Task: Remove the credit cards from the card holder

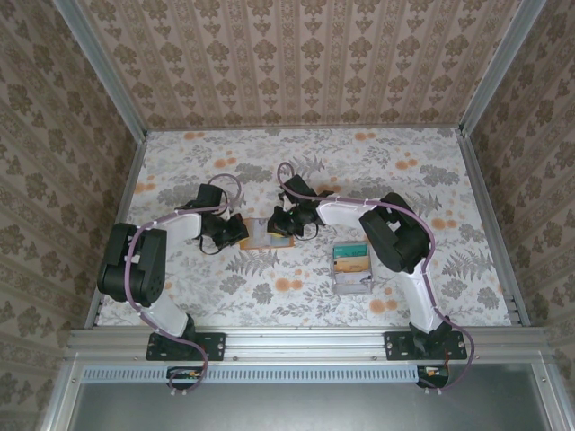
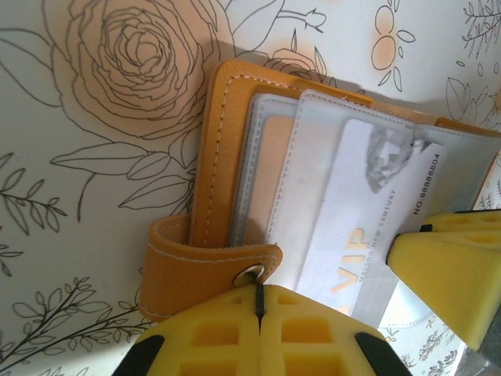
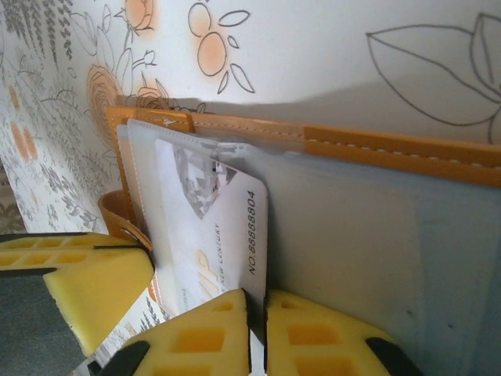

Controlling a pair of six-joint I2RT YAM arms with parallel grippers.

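Right gripper (image 3: 257, 309) pinches the white card (image 3: 211, 227), left gripper (image 2: 258, 313) the card holder (image 2: 215, 141) strap; pull toward the table's (image 1: 431, 180) right edge.

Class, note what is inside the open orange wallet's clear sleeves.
A white VIP card sticks out of the front sleeve; a tan card shows through the sleeve behind. Anything deeper in the wallet is covered by these.
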